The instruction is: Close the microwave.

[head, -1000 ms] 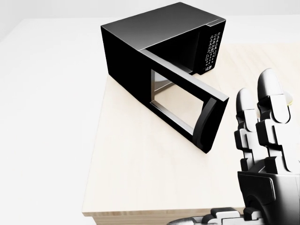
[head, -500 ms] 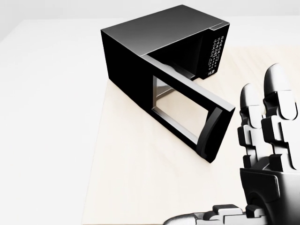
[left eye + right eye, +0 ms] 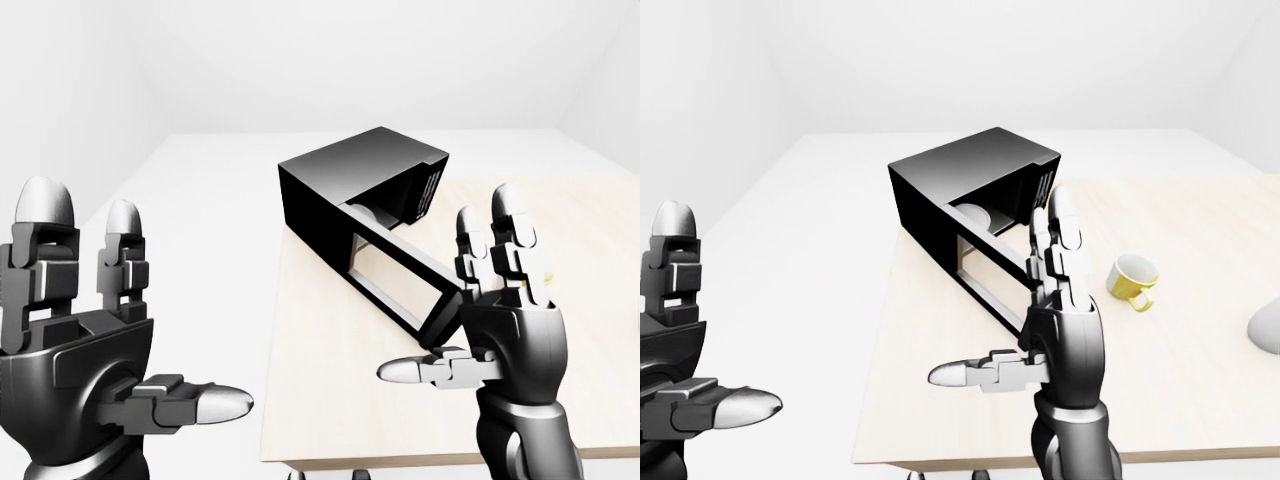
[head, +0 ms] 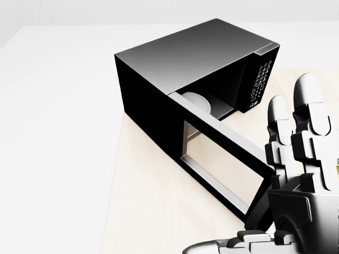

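Two grey robot hands are raised with fingers spread, grasping nothing. On the pale wooden surface (image 4: pixel 153 211) sits the boxy black microwave (image 4: pixel 180 58), its windowed door (image 4: pixel 222 166) swung wide open toward the bottom of the head view. The right hand (image 4: pixel 296 180) stands just beside the door's free edge. The left hand (image 3: pixel 85 350) hovers well left of the microwave. A yellow cup (image 3: pixel 1132 281) lies right of the microwave.

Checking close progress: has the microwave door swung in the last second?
No: door keeps the same wide angle to the microwave body; the whole view grew, so the camera moved nearer.
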Available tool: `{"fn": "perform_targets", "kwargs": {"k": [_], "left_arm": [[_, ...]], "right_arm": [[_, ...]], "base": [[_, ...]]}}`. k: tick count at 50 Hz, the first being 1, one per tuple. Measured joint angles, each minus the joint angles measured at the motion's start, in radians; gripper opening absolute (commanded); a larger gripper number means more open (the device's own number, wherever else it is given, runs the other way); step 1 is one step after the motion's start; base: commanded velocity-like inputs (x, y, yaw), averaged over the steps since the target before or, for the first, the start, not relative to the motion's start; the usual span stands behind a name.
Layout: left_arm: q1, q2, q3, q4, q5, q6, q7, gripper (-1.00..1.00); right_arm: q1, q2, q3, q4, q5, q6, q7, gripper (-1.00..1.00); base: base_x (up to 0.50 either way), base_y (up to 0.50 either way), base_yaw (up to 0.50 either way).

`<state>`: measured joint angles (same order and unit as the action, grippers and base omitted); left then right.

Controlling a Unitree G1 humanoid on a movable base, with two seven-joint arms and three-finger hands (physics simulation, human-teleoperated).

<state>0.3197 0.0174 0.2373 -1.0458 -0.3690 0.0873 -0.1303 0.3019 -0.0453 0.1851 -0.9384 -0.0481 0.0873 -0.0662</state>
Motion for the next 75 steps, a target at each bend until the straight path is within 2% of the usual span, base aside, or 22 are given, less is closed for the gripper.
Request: {"fn": "perform_targets", "kwargs": {"k": [31,43,54,75], "left_arm": [[-0.006,-0.052,0.006,-0.001,0.049,0.000,-0.050,1.00],[-0.012,-0.060,0.009,-0.001,0.060,0.000,-0.059,1.00],[-0.021,-0.071,0.012,0.000,0.075,0.000,-0.070,1.00],[-0.026,-0.079,0.013,0.007,0.087,0.000,-0.080,1.00]], "right_arm": [[0.008,-0.009,0.035,0.060,-0.021,0.000,-0.012,1.00],[-0.016,-0.012,0.087,0.236,-0.039,0.000,-0.031,1.00],[-0.055,0.005,0.092,0.422,-0.048,-0.001,-0.031,1.00],[-0.134,0.051,0.045,0.715,-0.047,-0.063,-0.010,1.00]], "base": [[0.00,0.00,0.00],[0.00,0.00,0.00],[0.00,0.00,0.00],[0.00,0.00,0.00]]}}
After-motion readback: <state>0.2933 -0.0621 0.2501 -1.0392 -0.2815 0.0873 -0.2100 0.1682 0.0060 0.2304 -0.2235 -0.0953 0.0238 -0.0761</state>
